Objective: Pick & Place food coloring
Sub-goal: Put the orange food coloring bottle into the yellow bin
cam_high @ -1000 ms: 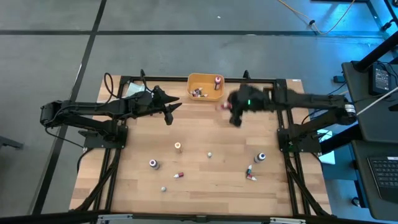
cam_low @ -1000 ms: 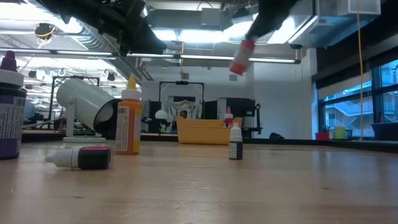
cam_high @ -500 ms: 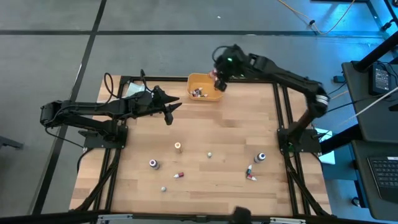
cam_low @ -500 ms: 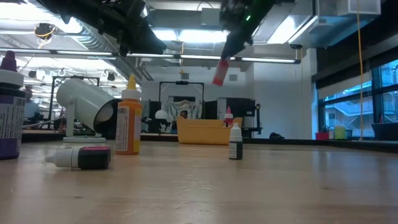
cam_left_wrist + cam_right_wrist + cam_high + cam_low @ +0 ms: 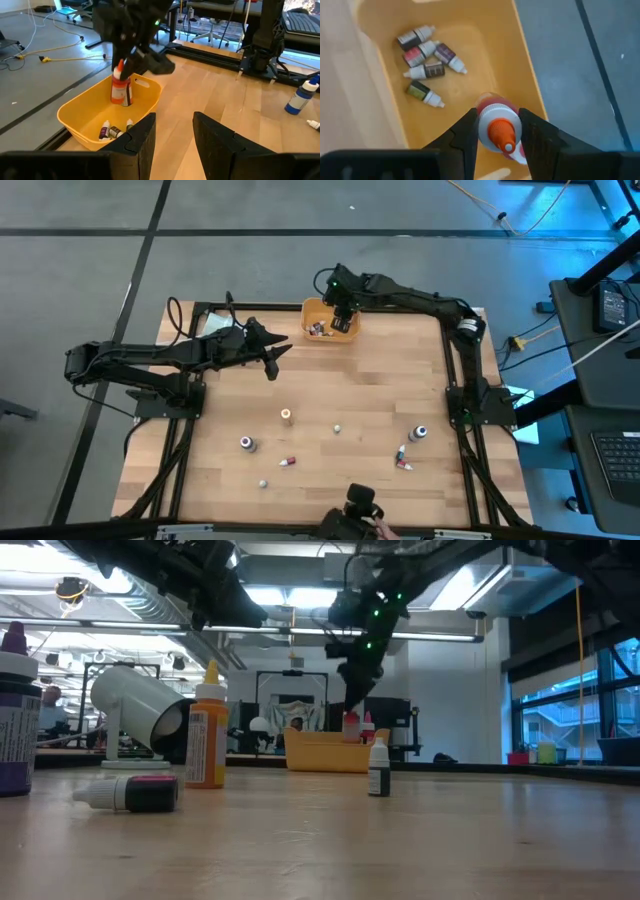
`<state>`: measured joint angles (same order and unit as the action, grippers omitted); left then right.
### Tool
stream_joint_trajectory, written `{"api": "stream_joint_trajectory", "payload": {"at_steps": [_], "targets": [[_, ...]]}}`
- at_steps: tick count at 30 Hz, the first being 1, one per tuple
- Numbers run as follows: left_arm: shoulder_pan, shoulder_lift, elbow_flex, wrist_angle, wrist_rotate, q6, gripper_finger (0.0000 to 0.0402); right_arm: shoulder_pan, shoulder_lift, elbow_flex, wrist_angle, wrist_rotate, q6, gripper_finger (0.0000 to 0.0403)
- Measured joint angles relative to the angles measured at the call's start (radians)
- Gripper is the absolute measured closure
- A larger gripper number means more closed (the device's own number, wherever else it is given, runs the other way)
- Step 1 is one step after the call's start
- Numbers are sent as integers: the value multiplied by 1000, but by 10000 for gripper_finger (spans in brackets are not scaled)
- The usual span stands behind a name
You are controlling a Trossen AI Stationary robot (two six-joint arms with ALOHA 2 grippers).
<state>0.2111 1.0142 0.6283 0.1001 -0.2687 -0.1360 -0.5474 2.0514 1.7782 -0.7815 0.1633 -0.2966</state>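
My right gripper is over the orange bin at the table's far edge, shut on a red food coloring bottle with an orange tip. Several small bottles lie on the bin's floor, and another one stands right behind the held one. More food coloring stands or lies on the table: an orange bottle, a dark one and several tiny ones. My left gripper waits open above the table, left of the bin. My right gripper pinches the red bottle at its top, just under the orange tip, between its two fingers. The fingers come from above, pointing down. The bottle hangs upright inside the bin; its base is still above the bin floor.
A large white cylinder on a stand is in the background, beyond the table. A small dark bottle stands mid-table. Bare wood lies between the bin and the scattered bottles.
My right gripper has carried the red bottle from above the table's right middle toward the far edge and left, to over the orange bin, then down into it. The bottle has gone from high and tilted to upright inside the bin.
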Motion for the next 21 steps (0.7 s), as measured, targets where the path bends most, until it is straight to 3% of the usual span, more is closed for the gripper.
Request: {"api": "stream_joint_trajectory", "payload": {"at_steps": [12,21], "targets": [[0,0,0,-1,-3,7,274,-12,66,-1,27,1,-27,274],[0,0,0,-3,-3,9,274,-13,70,-2,31,6,-27,236]]}}
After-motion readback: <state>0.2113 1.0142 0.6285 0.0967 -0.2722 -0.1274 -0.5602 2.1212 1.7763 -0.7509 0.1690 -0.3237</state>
